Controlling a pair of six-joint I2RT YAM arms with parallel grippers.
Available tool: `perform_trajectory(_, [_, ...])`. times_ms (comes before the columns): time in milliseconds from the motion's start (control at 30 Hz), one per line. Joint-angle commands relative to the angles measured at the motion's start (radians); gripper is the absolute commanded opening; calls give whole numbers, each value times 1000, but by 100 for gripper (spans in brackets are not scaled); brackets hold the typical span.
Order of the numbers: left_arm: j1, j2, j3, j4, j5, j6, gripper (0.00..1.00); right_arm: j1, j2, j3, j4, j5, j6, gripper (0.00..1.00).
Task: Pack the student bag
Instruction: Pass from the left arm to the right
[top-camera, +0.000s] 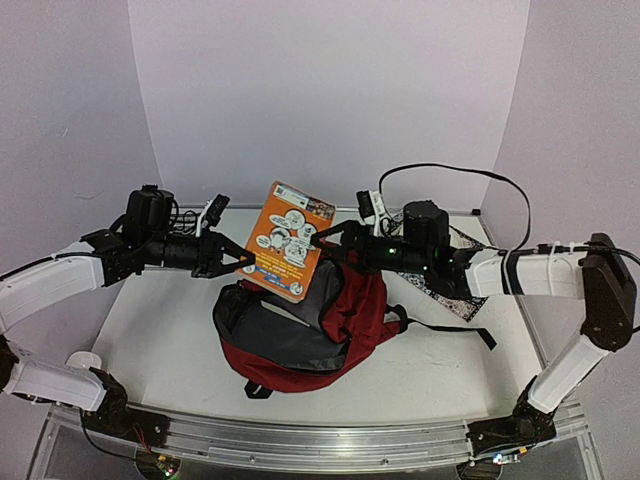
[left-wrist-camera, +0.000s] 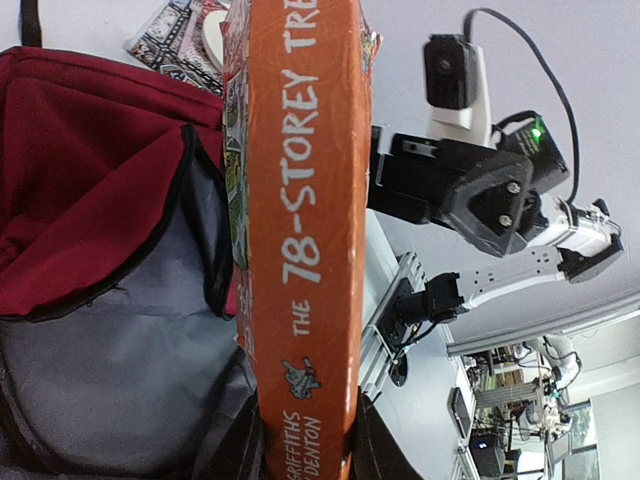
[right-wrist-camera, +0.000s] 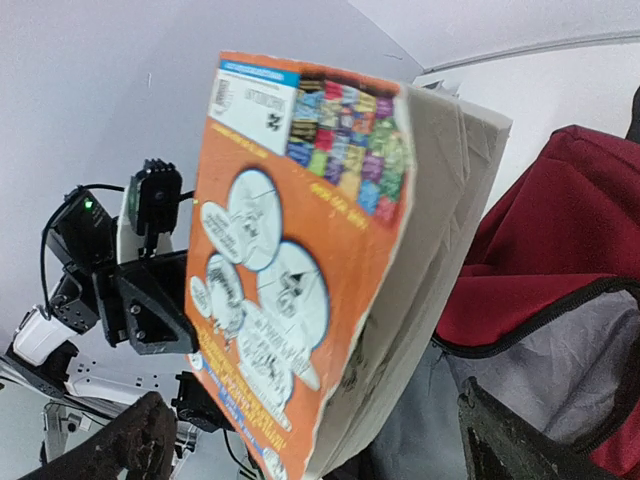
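The dark red student bag lies open in the middle of the table, grey lining showing. An orange paperback book is held tilted above its opening. My left gripper is shut on the book's spine end; in the left wrist view the spine runs up from between my fingers. My right gripper is open at the book's far edge. In the right wrist view the book's back cover and page edge sit between my wide-apart fingers, above the bag.
A black and white patterned flat item lies at the back right, partly under my right arm. A black bag strap trails to the right. A white round object sits near the left arm's base. White walls enclose the table.
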Motion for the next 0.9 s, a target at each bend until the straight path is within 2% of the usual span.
perform_trajectory(0, [-49, -28, 87, 203, 86, -26, 0, 7, 66, 75, 109, -51, 41, 98])
perform_trajectory(233, [-62, -59, 63, 325, 158, -103, 0, 0, 124, 60, 292, -145, 133, 98])
perform_trajectory(533, [-99, -78, 55, 344, 137, -116, 0, -1, 164, 83, 513, -268, 252, 98])
perform_trajectory(700, [-99, -59, 18, 327, 69, -100, 0, -1, 126, 70, 532, -288, 255, 94])
perform_trajectory(867, [-97, -30, 41, 151, -87, 0, 0, -1, 71, 28, 530, -289, 238, 87])
